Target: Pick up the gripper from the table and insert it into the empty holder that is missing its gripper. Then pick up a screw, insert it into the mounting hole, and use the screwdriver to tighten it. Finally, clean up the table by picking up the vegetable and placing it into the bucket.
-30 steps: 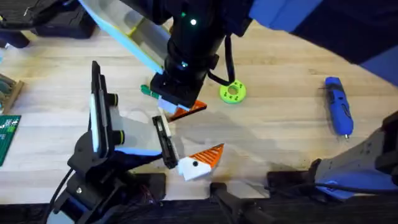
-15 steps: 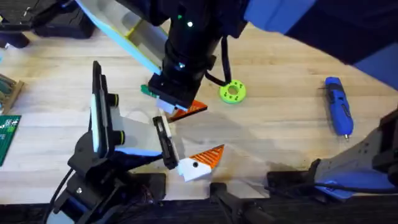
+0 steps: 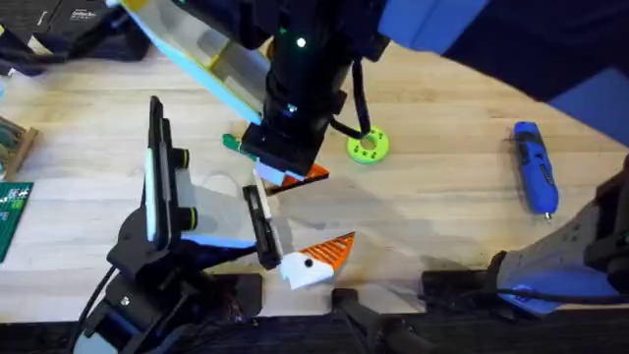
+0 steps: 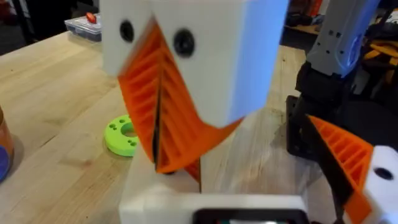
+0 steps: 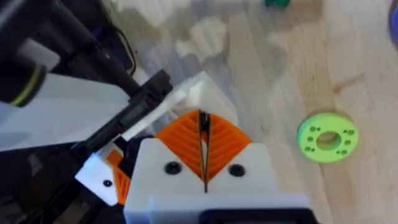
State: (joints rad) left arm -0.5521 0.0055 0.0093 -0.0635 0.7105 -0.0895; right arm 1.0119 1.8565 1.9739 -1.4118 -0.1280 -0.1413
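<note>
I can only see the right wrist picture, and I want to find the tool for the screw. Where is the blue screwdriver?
Observer: In the overhead view the screwdriver lies flat on the table, far over on the right side.
Operator: Is it close to the green ring I can see?
Observer: No. The green ring sits near the middle beside the dark arm, with bare wood between it and the screwdriver.
Operator: Is there something on the other side too?
Observer: Yes, a green circuit board lies at the table's left edge.
</note>
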